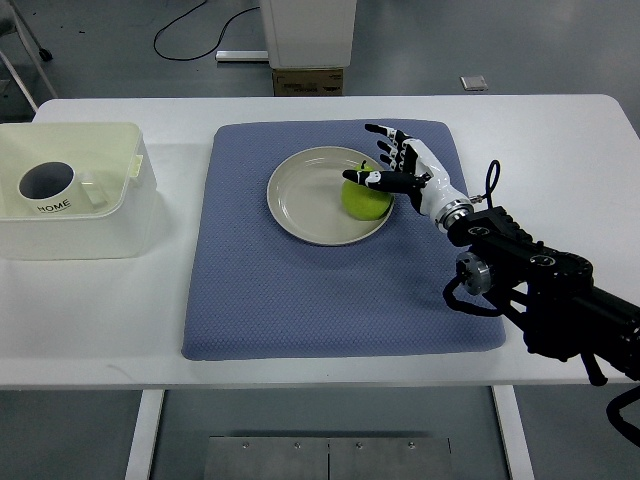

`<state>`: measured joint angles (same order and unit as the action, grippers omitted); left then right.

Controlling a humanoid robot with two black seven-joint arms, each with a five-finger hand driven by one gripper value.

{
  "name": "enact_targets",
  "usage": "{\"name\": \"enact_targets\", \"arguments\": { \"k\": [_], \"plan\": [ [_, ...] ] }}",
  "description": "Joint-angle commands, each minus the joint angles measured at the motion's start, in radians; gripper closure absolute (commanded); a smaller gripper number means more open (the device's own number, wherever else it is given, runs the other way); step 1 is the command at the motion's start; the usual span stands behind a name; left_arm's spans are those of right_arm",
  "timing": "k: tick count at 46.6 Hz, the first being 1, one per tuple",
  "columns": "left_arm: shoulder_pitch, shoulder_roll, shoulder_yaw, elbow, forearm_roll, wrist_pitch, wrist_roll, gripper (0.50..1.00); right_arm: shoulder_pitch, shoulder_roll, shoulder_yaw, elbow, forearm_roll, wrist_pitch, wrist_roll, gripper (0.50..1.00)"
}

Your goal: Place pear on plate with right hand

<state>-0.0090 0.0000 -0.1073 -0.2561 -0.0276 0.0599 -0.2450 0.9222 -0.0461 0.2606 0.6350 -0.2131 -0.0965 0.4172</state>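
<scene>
The round green pear (365,201) lies on the right-hand portion of the round beige plate (300,200), close to the plate's right rim. The right hand (410,170), white with black finger segments, enters from the picture's right edge on a black jointed arm (545,280) and sits over the plate's right rim, just beside the pear. The thumb (375,179) extends leftward across the top of the pear; whether it touches the fruit cannot be told from this view. The remaining fingers (388,140) are spread apart and point up and to the left, above and beyond the pear, not wrapped around it. The fingers are apart and clamp nothing.

The plate rests on a rectangular blue-grey textured mat (300,300), toward the mat's far half. The mat lies flat on a white worktop (100,320) and covers its central area.

At the worktop's left end stands a cream-coloured rectangular plastic bin (120,225). Inside the bin stands a white mug (48,187) with a dark interior and the word "HOME" printed on its side.

Beyond the worktop's far edge is a grey floor (540,50). On it stand a white upright unit (308,30) with a brown cardboard box (308,80) at its base, a black cable (200,25) and a small grey floor plate (473,83). A metal bracket (330,457) shows beneath the worktop's near edge.
</scene>
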Motion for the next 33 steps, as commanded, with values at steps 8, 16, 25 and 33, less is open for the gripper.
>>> {"name": "enact_targets", "arguments": {
  "k": [8, 16, 25, 33],
  "plan": [
    [0.000, 0.000, 0.000, 0.000, 0.000, 0.000, 0.001, 0.500, -0.002, -0.067, 0.002, 0.038, 0.000, 0.000, 0.000, 0.500],
    [0.000, 0.000, 0.000, 0.000, 0.000, 0.000, 0.001, 0.500, -0.009, -0.106, 0.002, 0.054, 0.000, 0.000, 0.002, 0.500],
    [0.000, 0.000, 0.000, 0.000, 0.000, 0.000, 0.000, 0.500, -0.048, -0.132, 0.058, 0.054, 0.000, -0.008, 0.002, 0.500],
    [0.000, 0.000, 0.000, 0.000, 0.000, 0.000, 0.000, 0.500, -0.094, -0.146, 0.167, 0.051, 0.000, -0.008, -0.003, 0.500]
  ]
}}
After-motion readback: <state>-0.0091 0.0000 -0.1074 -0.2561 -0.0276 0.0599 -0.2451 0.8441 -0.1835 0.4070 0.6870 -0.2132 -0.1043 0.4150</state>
